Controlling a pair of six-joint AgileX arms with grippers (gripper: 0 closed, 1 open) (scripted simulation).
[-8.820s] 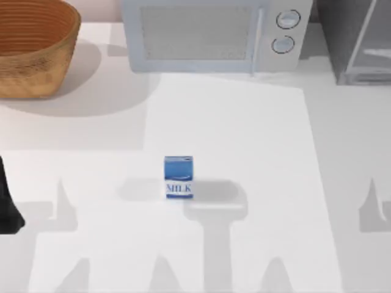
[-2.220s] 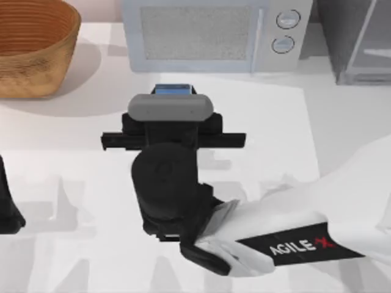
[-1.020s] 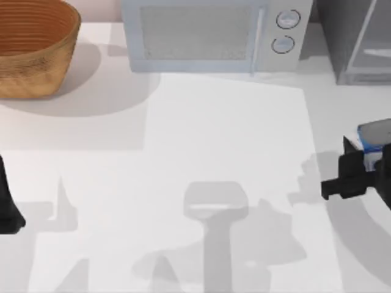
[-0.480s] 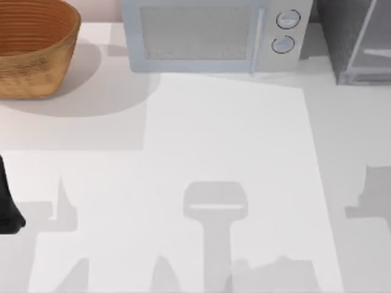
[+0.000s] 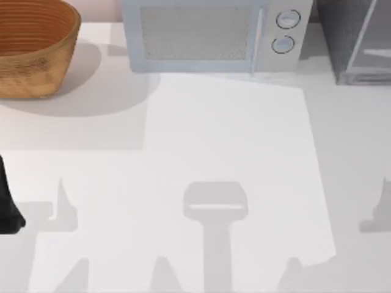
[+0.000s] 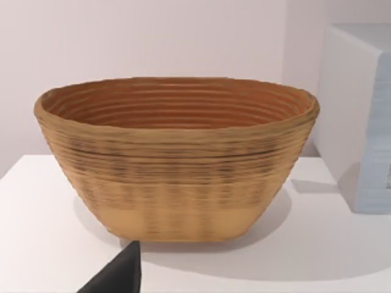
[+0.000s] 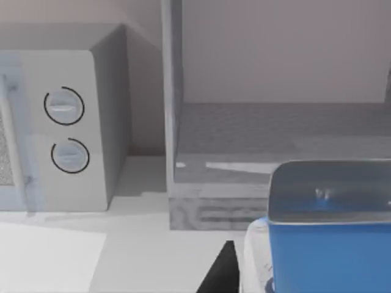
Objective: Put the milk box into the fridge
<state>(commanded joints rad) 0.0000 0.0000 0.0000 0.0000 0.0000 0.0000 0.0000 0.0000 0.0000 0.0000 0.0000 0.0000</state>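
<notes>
So the milk box sits low right in the right wrist view, right up by that camera, looking carried; can't tell how the right gripper is set; fridge hangs open dead ahead, so next it goes straight in; microwave stands just beside it; left arm parked near the basket.

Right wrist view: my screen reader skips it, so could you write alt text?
A blue milk box sits close to the camera, facing the open fridge and its bare grey shelf. A light-grey microwave with two round knobs stands beside the fridge on the white table.
</notes>
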